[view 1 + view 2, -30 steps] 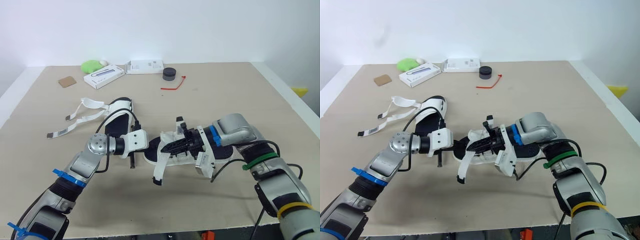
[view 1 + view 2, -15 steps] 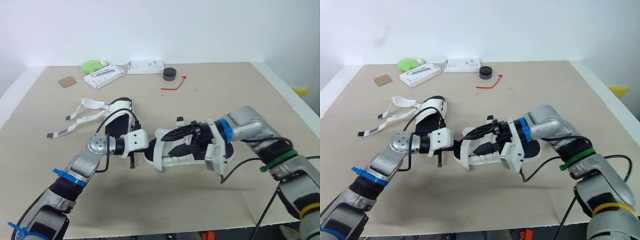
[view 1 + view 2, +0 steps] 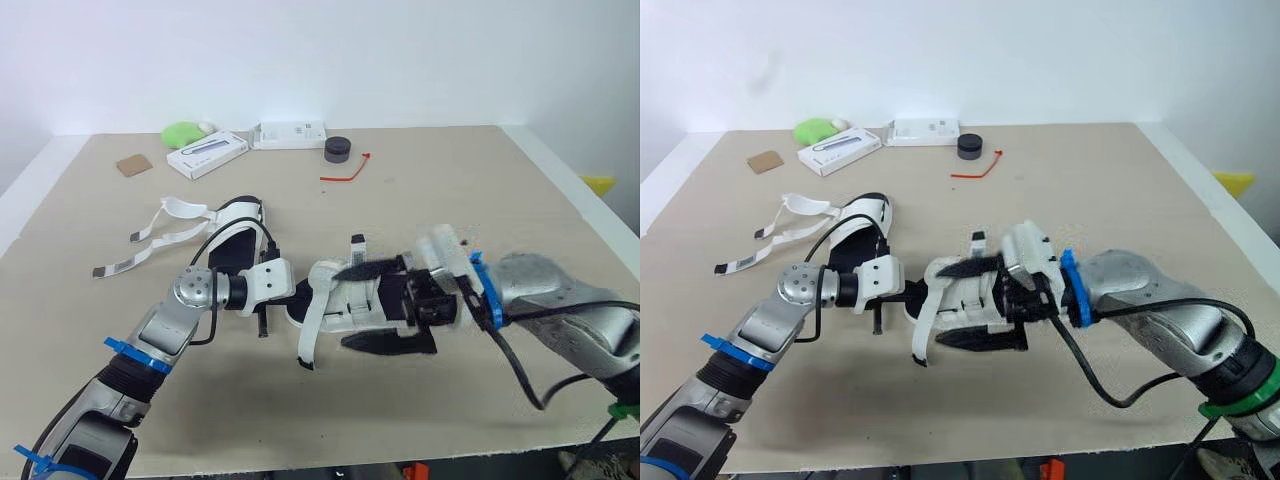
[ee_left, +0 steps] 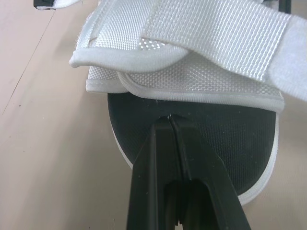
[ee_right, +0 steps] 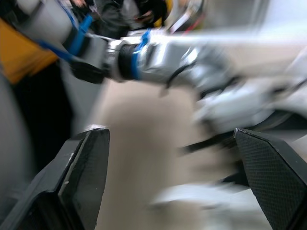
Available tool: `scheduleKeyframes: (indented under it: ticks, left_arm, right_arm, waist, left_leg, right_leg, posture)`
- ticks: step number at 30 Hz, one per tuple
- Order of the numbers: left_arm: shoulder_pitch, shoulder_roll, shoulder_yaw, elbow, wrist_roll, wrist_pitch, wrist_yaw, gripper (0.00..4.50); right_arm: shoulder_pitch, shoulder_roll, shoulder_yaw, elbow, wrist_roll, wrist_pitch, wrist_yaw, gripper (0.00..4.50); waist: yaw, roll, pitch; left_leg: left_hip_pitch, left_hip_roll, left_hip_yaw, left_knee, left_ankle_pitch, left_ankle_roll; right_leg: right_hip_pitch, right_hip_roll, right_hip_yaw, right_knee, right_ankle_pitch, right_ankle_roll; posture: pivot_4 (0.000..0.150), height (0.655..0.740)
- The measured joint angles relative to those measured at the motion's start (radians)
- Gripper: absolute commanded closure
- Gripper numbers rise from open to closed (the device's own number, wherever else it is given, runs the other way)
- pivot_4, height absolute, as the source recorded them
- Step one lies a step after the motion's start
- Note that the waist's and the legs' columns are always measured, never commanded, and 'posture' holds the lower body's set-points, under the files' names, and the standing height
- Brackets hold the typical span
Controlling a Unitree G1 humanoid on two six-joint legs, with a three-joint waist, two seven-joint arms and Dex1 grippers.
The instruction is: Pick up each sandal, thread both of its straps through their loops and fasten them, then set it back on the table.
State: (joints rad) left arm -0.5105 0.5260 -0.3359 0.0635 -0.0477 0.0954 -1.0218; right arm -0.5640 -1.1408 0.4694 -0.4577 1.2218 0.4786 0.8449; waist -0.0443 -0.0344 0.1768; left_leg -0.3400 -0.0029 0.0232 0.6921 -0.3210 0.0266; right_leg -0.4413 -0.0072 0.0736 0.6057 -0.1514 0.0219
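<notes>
Two sandals lie on the table (image 3: 450,180), and every place below is given from the near sandal (image 3: 345,305), white with a black footbed, at mid-table. Left gripper (image 3: 290,293): at that sandal's end on the robot's left, fingers (image 4: 158,163) pressed together, tips over the black footbed just short of the white upper. Right gripper (image 3: 342,308): at the opposite end, fingers (image 3: 385,344) spread wide, one above the sandal and one out past its nearer edge, both well clear of the table with the sandal below them. One strap (image 3: 310,335) hangs loose over its nearer side, tip on the table. Second sandal (image 3: 235,240): just beyond and to the left, straps unfastened and trailing leftward. Well beyond, near the far edge: a red tie (image 3: 345,172), a black disc (image 3: 338,149), two white boxes (image 3: 207,153), a green object (image 3: 183,132) and a brown card (image 3: 133,164).
</notes>
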Motion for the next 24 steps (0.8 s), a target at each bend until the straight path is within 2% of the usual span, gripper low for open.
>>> scheduleKeyframes:
  ticks: [4, 10, 14, 24]
  left_arm:
    - [0.0, 0.0, 0.0, -0.004, 0.0, 0.0, -0.004, 4.5]
    - [0.002, 0.001, 0.001, -0.007, 0.0, 0.001, -0.006, 4.5]
    - [0.002, 0.0, 0.001, -0.012, 0.0, 0.01, -0.005, 4.5]
    - [0.018, 0.0, 0.001, -0.037, 0.0, 0.023, 0.011, 4.5]
  right_arm:
    - [-0.004, 0.011, -0.01, 0.002, 0.176, 0.333, -0.157, 0.04]
    - [-0.043, 0.147, -0.044, 0.072, 0.28, 0.583, -0.277, 0.04]
    - [-0.103, 0.309, -0.043, 0.183, 0.256, 0.702, -0.364, 0.04]
    - [-0.143, 0.474, -0.095, 0.248, 0.174, 0.863, -0.458, 0.04]
  waist:
    - [0.0, 0.0, 0.0]
    - [-0.001, 0.0, 0.0]
    - [-0.001, -0.001, 0.0]
    - [-0.002, 0.0, -0.001]
  left_leg:
    - [-0.001, 0.0, 0.0, 0.0, 0.0, 0.0]
    - [-0.002, 0.0, 0.0, 0.0, 0.0, 0.0]
    - [-0.004, -0.001, -0.002, 0.0, 0.0, 0.0]
    - [-0.008, -0.001, -0.007, 0.0, 0.0, 0.0]
  right_leg:
    - [-0.001, 0.0, 0.0, 0.0, -0.001, 0.001]
    - [-0.001, 0.001, 0.0, 0.0, 0.001, 0.006]
    - [-0.001, 0.002, 0.0, 0.0, 0.001, 0.007]
    - [-0.003, 0.001, -0.002, 0.0, 0.0, 0.008]
  posture:
    - [0.15, 0.74]
    - [0.15, 0.74]
    - [0.15, 0.74]
    - [0.15, 0.74]
